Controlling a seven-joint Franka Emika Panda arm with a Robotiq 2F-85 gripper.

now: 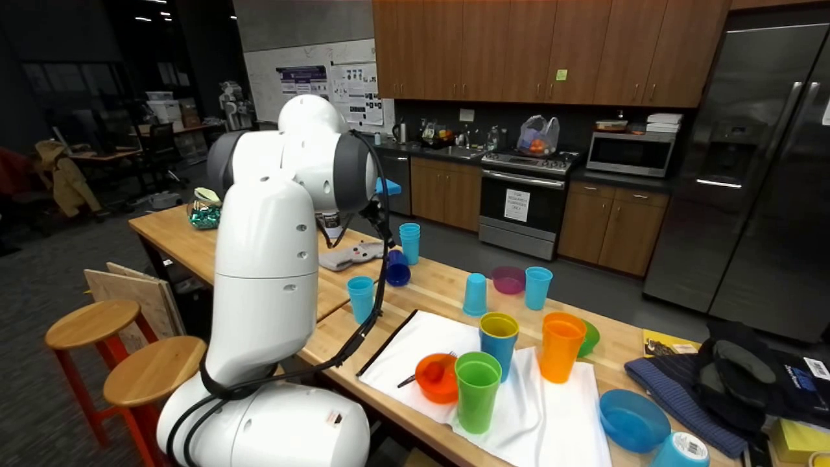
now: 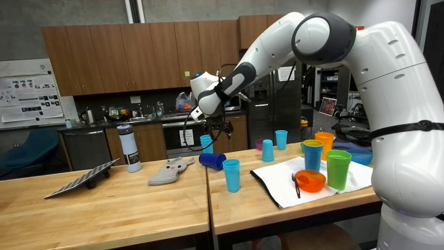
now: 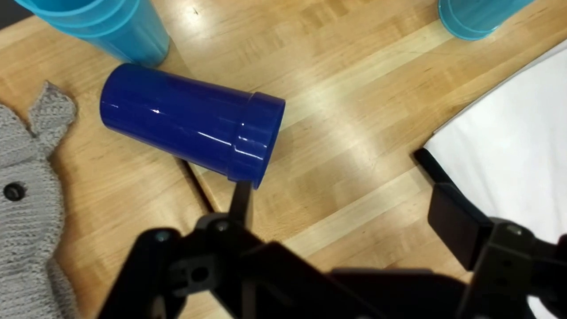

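Note:
My gripper [image 3: 347, 210] hangs above the table with its fingers spread wide and only tabletop showing between them. A dark blue cup [image 3: 190, 119] lies on its side; in the wrist view its rim appears beside the left fingertip, though apart in height as an exterior view suggests, where the gripper [image 2: 218, 129] is above the cup [image 2: 212, 161]. Behind the cup's base stands a stack of light blue cups [image 3: 133, 35]. To the left rests a grey knitted cat [image 3: 31, 212]. Another light blue cup [image 2: 231, 177] stands upright nearer the table's front.
A white cloth [image 1: 441, 337] carries an orange bowl [image 2: 311, 181], a fork [image 2: 296, 187], a green cup [image 1: 478, 395] and a blue cup with a yellow inside [image 1: 498, 347]. An orange cup [image 1: 560, 347] stands near. A bottle [image 2: 129, 149] and a tilted panel [image 2: 83, 178] occupy the other table section.

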